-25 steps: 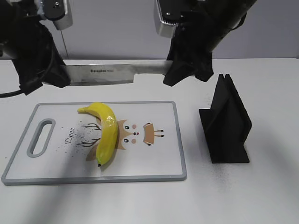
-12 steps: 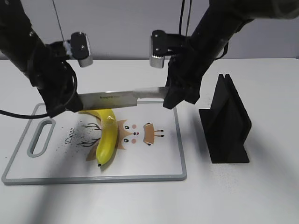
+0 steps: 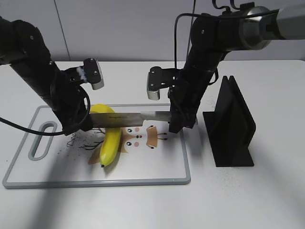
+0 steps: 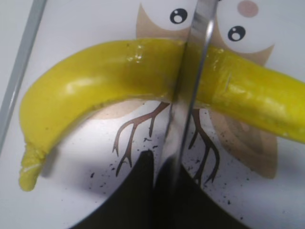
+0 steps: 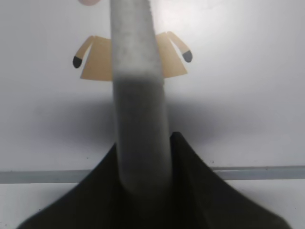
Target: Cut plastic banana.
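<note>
Yellow plastic banana [image 3: 109, 142] lies curved on the cutting board [image 3: 157, 167], across the printed deer. We hold the knife [image 3: 128, 119] level between both arms: the right gripper [image 3: 178, 123] is clamped on the handle, the left gripper [image 3: 82, 121] pinches the blade tip, which we judge steadies both ends for a straight downward press. In the left wrist view the blade edge meets the banana near its middle, crosswise. The black knife stand [image 3: 232, 129] sits empty beside the board.
</note>
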You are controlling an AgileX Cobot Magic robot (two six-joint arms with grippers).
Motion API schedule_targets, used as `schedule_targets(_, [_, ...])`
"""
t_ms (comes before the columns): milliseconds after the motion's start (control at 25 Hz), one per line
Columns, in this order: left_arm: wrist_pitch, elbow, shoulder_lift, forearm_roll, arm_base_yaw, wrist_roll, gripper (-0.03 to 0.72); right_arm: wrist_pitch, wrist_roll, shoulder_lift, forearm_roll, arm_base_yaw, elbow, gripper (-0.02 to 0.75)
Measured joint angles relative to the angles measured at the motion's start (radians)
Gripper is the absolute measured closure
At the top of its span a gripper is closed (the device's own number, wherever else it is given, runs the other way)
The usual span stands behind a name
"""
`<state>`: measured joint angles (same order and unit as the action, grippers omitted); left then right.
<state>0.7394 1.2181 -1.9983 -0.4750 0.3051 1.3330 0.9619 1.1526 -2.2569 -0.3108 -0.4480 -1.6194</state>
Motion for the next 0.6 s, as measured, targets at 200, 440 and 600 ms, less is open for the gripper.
schedule_targets(200, [-0.01, -0.011, 0.032, 0.002, 0.0, -0.001, 0.659, -0.015, -0.009, 0.038, 0.008, -0.002, 0.008, 0.554])
schedule_targets(440, [0.061, -0.022, 0.163, 0.05, 0.003, -0.016, 0.667, 0.022, -0.014, 0.149, -0.001, -0.01, 0.018, 0.554])
schedule_targets(600, [0.184, -0.022, 0.303, 0.058, 0.006, -0.028, 0.674, 0.093, -0.014, 0.266, -0.026, -0.015, 0.018, 0.554])
